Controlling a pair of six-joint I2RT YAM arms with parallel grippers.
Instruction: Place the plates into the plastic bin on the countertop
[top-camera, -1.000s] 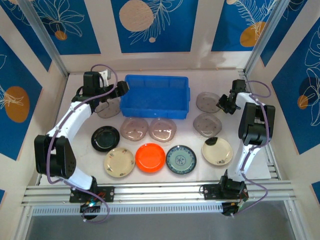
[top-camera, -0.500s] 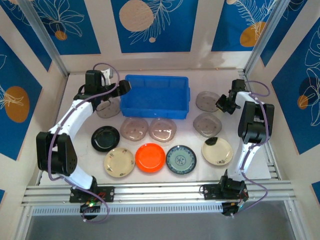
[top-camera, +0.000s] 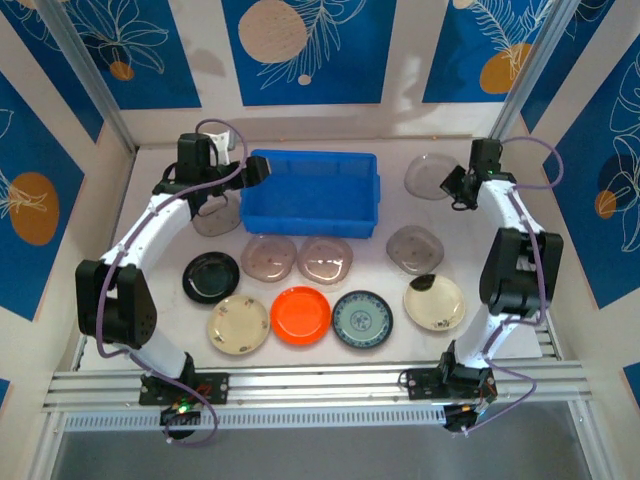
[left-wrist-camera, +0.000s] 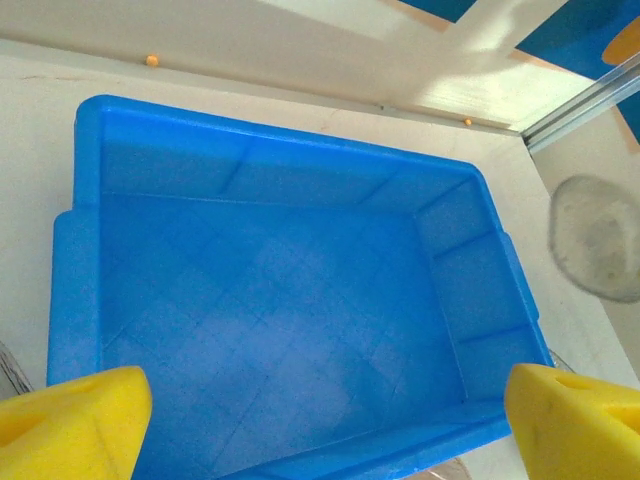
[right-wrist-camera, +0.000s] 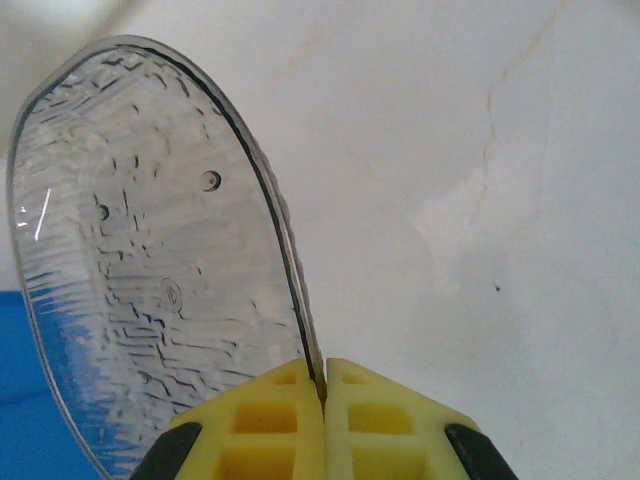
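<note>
The blue plastic bin stands empty at the back middle of the white countertop. My right gripper is shut on the rim of a translucent smoky-grey plate, held tilted off the surface to the right of the bin. In the right wrist view the yellow pads pinch that plate edge-on. My left gripper hangs open over the bin's left end. Its wrist view looks down into the bin, with the fingertips wide apart and nothing between them.
Plates lie in front of the bin: smoky-grey ones, another under the left arm, black, cream, orange, teal-patterned. White-framed blue patterned walls and an aluminium rail close the space.
My right gripper closed on the grey plate at the back right and lifted it up and toward the back. The left gripper edged slightly further over the bin.
</note>
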